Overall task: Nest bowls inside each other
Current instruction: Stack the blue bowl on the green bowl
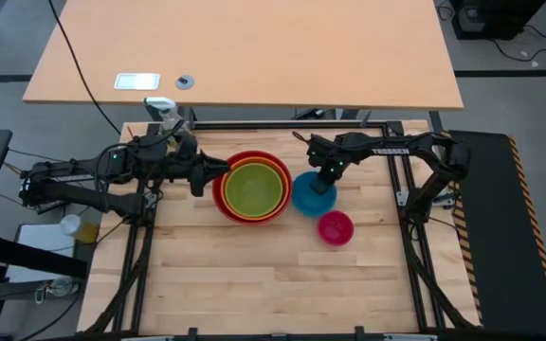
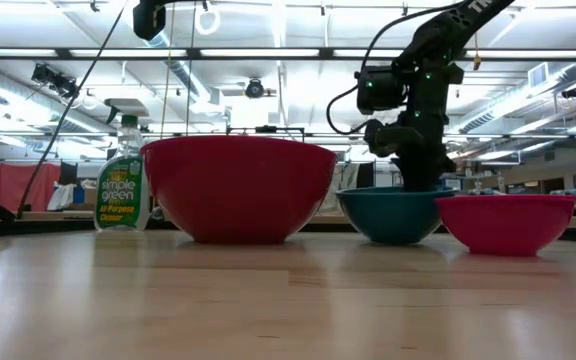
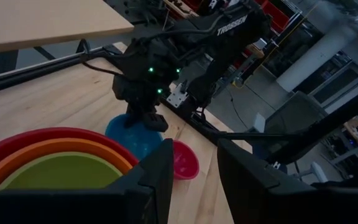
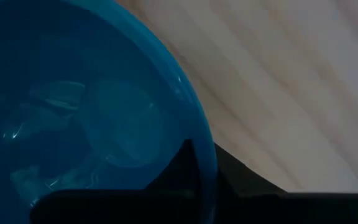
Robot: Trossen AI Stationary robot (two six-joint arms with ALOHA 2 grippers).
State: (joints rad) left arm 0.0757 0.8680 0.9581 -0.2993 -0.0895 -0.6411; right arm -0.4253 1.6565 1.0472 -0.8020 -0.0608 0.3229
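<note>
The red bowl point(image 1: 217, 192) stands mid-table on its base with the orange bowl point(image 1: 227, 201) and the lime green bowl point(image 1: 254, 188) nested inside it. To its right the blue bowl point(image 1: 306, 199) sits on the wood, and the pink bowl point(image 1: 336, 227) stands nearer the front edge. My right gripper point(image 1: 323, 181) points down, shut on the blue bowl's far rim. My left gripper point(image 3: 194, 180) hovers open just left of the red bowl point(image 3: 55, 134), above its rim, holding nothing. My right gripper pinches the blue bowl's rim point(image 4: 205, 163) on the bowl's far side, with one finger point(image 4: 182, 171) inside the bowl and the other point(image 4: 244, 180) outside it. The fingers come from above, pointing down. The bowl point(image 2: 393, 215) stands upright with its base on the table.
A spray bottle point(image 2: 123, 190) stands at the table's far left edge, behind the red bowl point(image 2: 238, 190). A large light wooden desk point(image 1: 254, 47) lies beyond the table. The near half of the wooden tabletop point(image 1: 273, 284) is bare.
</note>
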